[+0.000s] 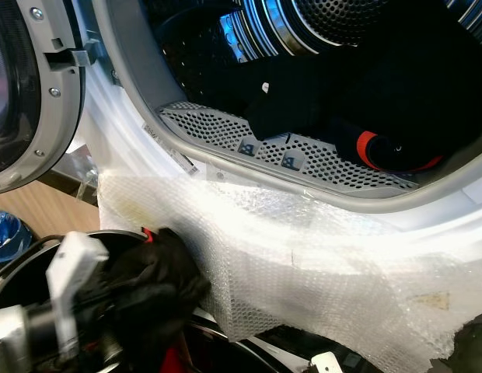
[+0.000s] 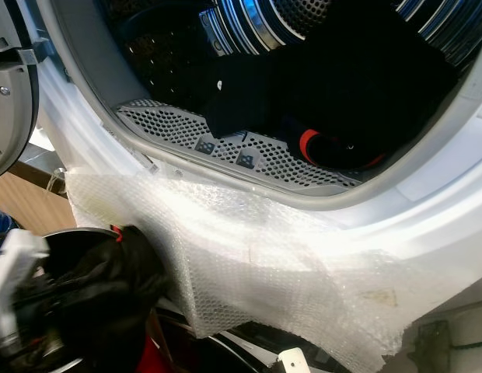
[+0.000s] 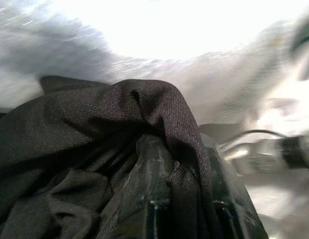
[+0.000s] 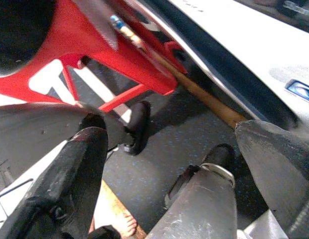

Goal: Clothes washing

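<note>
While the left tool (image 1: pixel 148 268) pinches the dark garment (image 1: pixel 159 284) below the bubble wrap (image 1: pixel 319 264), lift over the door rim (image 1: pixel 249 175) (avoid snagging the wrap) and release deep in the drum (image 1: pixel 303 31). Right tool (image 4: pixel 164 164) spread, idle well above floor.

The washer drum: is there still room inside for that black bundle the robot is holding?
Likely yes. The drum looks open above the dark clothes heaped low toward the right; the left side over the perforated lip is barest. Bubble wrap drapes the front below the opening. The left gripper holds the black garment beneath it.
</note>
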Controlling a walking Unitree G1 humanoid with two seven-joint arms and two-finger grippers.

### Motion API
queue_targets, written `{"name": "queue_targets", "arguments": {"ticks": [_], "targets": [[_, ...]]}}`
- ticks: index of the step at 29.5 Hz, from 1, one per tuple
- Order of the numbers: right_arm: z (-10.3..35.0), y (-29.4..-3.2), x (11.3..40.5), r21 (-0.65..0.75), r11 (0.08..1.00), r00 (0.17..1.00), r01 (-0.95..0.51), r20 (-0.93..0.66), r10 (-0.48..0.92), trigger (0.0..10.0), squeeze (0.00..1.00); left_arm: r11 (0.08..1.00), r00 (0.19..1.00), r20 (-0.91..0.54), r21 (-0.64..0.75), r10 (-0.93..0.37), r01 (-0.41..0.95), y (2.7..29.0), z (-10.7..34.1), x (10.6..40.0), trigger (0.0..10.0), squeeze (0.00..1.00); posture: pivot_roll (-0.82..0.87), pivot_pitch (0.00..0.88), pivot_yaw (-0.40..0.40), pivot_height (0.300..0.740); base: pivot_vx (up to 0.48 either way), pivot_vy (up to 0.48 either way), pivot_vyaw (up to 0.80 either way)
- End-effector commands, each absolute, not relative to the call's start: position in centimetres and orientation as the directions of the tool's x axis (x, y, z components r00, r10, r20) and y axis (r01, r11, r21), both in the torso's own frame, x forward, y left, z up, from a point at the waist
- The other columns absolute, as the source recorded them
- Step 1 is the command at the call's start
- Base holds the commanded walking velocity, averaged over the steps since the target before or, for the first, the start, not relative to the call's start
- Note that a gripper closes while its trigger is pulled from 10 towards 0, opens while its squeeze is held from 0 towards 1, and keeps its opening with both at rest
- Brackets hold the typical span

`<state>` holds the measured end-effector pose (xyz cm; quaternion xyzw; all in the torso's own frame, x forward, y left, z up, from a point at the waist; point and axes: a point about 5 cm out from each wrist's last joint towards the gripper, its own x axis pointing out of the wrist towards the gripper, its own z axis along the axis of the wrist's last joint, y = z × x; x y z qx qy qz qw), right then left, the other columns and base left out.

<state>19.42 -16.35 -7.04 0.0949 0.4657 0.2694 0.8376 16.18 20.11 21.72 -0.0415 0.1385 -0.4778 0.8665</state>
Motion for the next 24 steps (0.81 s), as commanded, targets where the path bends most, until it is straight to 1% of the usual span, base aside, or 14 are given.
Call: {"name": "queue_targets", "arguments": {"ticks": [1,6,7,8,9,10,11,12,13,17,20,21,22,24], "targets": [[-6.6,-16.8,19.8,0.431,0.822,0.43,-0.372,-0.705,0.564,10.0,0.0,0.472,0.445,-0.165,-0.195,-0.88,0.86,19.7,22.8,15.5,0.0,0.0,0.14,0.072,-0.053,0.74,0.0,0.0,0.0],[-4.5,-18.1,21.8,0.546,0.732,0.478,-0.408,-0.555,0.681,10.0,0.0,0.45,0.433,-0.128,-0.193,-0.893,0.872,20.0,23.6,15.5,0.0,0.0,0.14,0.071,-0.056,0.74,0.0,0.0,0.0],[-3.9,-18.5,22.1,0.565,0.704,0.48,-0.431,-0.517,0.709,10.0,0.16,0.451,0.433,-0.129,-0.193,-0.892,0.871,20.0,23.6,15.5,0.0,0.0,0.14,0.071,-0.056,0.74,0.0,0.0,0.0],[-3.6,-18.7,22.3,0.575,0.686,0.478,-0.447,-0.495,0.726,10.0,0.16,0.449,0.431,-0.131,-0.197,-0.893,0.871,20.0,23.7,15.5,0.0,0.0,0.14,0.071,-0.058,0.74,0.0,0.0,0.0],[-3.2,-19.0,22.5,0.581,0.667,0.476,-0.467,-0.47,0.743,10.0,0.44,0.447,0.428,-0.131,-0.2,-0.894,0.872,20.1,23.7,15.5,0.0,0.0,0.14,0.071,-0.058,0.74,0.0,0.0,0.0],[-2.7,-19.3,22.8,0.598,0.641,0.487,-0.481,-0.426,0.762,10.0,1.0,0.444,0.425,-0.131,-0.204,-0.896,0.872,20.1,23.7,15.4,0.0,0.0,0.14,0.071,-0.06,0.74,0.0,0.0,0.0],[-1.8,-19.8,23.1,0.617,0.594,0.495,-0.516,-0.351,0.795,10.0,1.0,0.442,0.424,-0.126,-0.211,-0.897,0.872,20.0,23.6,15.4,0.0,0.0,0.14,0.071,-0.06,0.74,0.0,0.0,0.0],[-0.4,-20.4,23.2,0.629,0.507,0.48,-0.589,-0.233,0.846,10.0,1.0,0.439,0.422,-0.12,-0.22,-0.899,0.871,19.8,23.5,15.5,0.0,0.0,0.13,0.073,-0.065,0.74,0.0,0.0,0.0],[0.1,-20.5,23.1,0.626,0.474,0.464,-0.619,-0.196,0.864,10.0,1.0,0.438,0.422,-0.119,-0.223,-0.899,0.871,19.7,23.4,15.6,0.0,0.0,0.13,0.073,-0.065,0.74,0.0,0.0,0.0],[1.3,-20.8,21.9,0.604,0.383,0.394,-0.699,-0.122,0.911,10.0,1.0,0.44,0.425,-0.115,-0.23,-0.898,0.868,19.6,23.3,15.7,0.0,0.0,0.12,0.072,-0.065,0.74,0.0,0.0,0.0],[1.5,-20.9,21.1,0.593,0.349,0.348,-0.726,-0.121,0.93,10.0,1.0,0.441,0.426,-0.113,-0.232,-0.898,0.867,19.6,23.3,15.8,0.0,0.0,0.12,0.072,-0.065,0.74,0.0,0.0,0.0],[1.2,-20.8,19.5,0.582,0.308,0.262,-0.753,-0.165,0.951,10.0,1.0,0.441,0.427,-0.112,-0.232,-0.897,0.867,19.6,23.3,15.9,0.0,0.0,0.11,0.071,-0.062,0.74,0.0,0.0,0.0],[1.2,-20.8,19.5,0.582,0.308,0.262,-0.753,-0.165,0.951,10.0,1.0,0.441,0.427,-0.112,-0.232,-0.897,0.867,19.6,23.3,15.9,0.0,0.0,0.11,0.071,-0.062,0.74,0.0,0.0,0.0],[-0.4,-20.8,15.7,0.586,0.226,0.031,-0.778,-0.324,0.946,10.0,1.0,0.441,0.426,-0.113,-0.234,-0.898,0.867,19.6,23.2,16.2,0.0,0.0,0.1,0.068,-0.058,0.74,0.0,0.0,0.0]]}}
